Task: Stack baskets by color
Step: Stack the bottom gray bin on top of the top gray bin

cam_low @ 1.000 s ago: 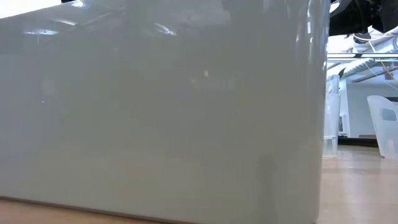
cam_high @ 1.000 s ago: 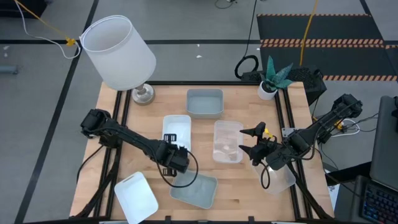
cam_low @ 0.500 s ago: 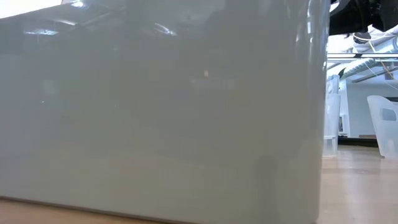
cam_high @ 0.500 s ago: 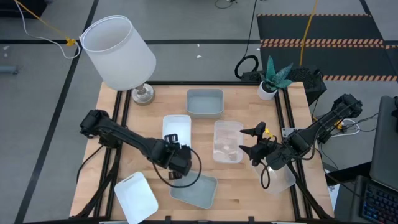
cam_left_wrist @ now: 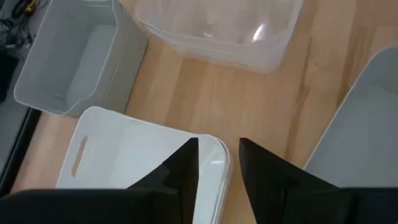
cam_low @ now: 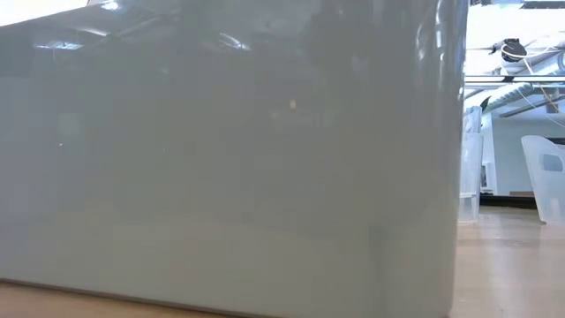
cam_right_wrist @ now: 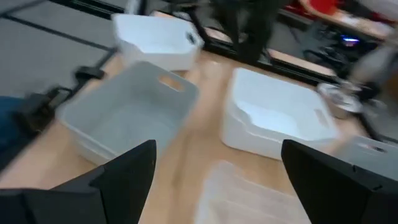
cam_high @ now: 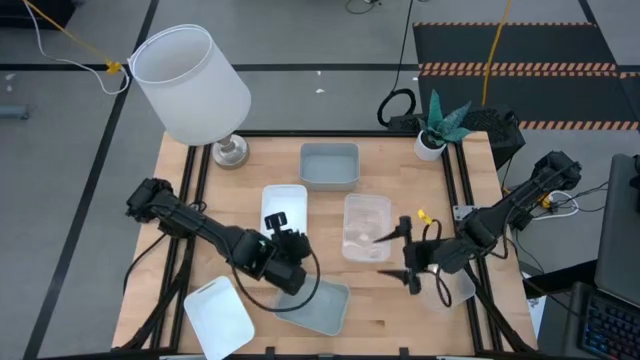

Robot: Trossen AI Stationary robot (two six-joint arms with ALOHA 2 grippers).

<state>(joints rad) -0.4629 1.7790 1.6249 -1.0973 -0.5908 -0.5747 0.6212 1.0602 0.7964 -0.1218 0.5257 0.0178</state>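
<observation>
High view: the left pincer (cam_high: 283, 238) sits over the near end of the white basket in the middle of the tabletop (cam_high: 395, 305). In the left wrist view its two dark fingers (cam_left_wrist: 186, 163) stand a little apart with the rounded corner rim of that white basket (cam_left_wrist: 134, 155) between them; whether they press on the rim I cannot tell. Just beside that basket, toward the front edge, lies a grey-blue basket (cam_high: 315, 305), tilted, with the left arm's cable looping over it. At the front left corner a second white basket (cam_high: 218, 317) lies apart from the others, also askew.

The right pincer (cam_high: 397, 255) hangs with its fingers spread wide and nothing between them, just off the near right corner of the clear basket (cam_high: 365, 226), which stands right of the middle white one. Behind the right arm, at the right edge, another clear basket (cam_high: 455, 290) is partly hidden. A second grey-blue basket (cam_high: 329, 166) stands farther back, near the middle.

At the back left stands a lamp with a big white shade (cam_high: 188, 83); at the back right, a small white pot with a green plant (cam_high: 433, 135).

The low view is filled almost wholly by the pale wall of one basket (cam_low: 229, 159) right against the lens.
</observation>
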